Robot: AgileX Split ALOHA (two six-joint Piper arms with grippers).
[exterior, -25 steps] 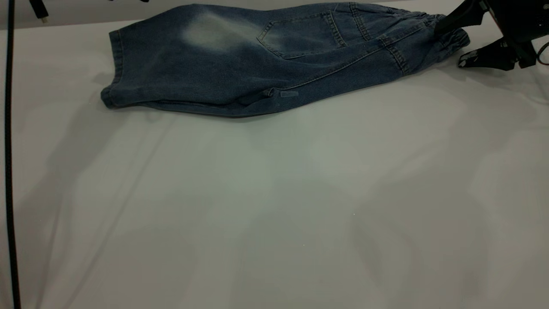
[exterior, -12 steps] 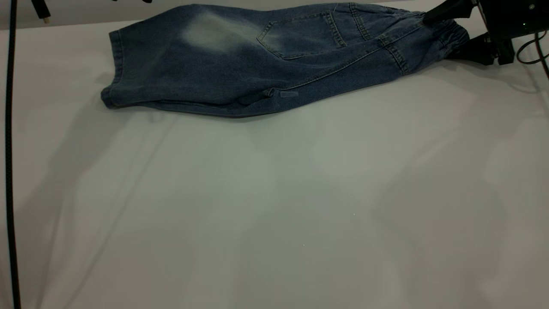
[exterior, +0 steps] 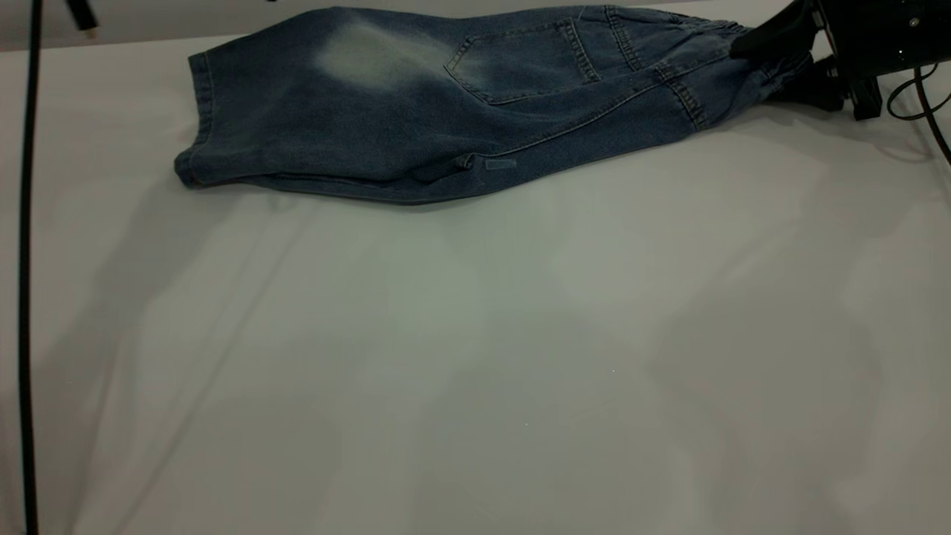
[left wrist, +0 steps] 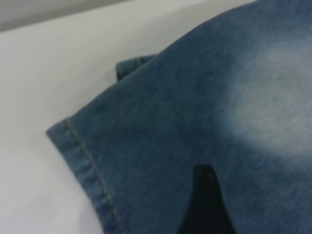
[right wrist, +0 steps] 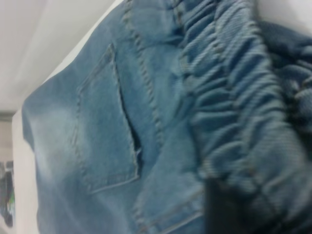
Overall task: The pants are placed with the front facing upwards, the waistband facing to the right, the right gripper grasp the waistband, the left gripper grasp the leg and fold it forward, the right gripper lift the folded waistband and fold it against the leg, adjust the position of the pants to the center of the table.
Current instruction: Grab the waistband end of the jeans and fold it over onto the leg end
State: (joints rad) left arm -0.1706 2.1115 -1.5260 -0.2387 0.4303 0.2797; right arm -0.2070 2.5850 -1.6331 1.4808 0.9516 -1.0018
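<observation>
The pants (exterior: 416, 111) lie folded lengthwise at the far side of the table (exterior: 475, 334), a back pocket (exterior: 520, 59) up and the leg hem (exterior: 195, 126) to the left. The ruffled waistband (exterior: 717, 31) is at the right end. My right gripper (exterior: 780, 67) is closing on the waistband there, one finger (exterior: 769, 36) on top and the other below. The right wrist view shows the puckered waistband (right wrist: 234, 107) against a dark finger (right wrist: 226, 209). In the left wrist view my left gripper (left wrist: 207, 204) hovers close over the leg (left wrist: 195, 97) near its hem (left wrist: 83, 161).
A black cable (exterior: 26, 297) hangs down the left edge of the exterior view. Another cable (exterior: 910, 89) loops beside the right arm's black body (exterior: 877, 33). The wide white tabletop stretches in front of the pants.
My right gripper has moved in from the right and is closing on the waistband; its lower finger has left the table. The waistband end has not lifted. The pants lie as before.
</observation>
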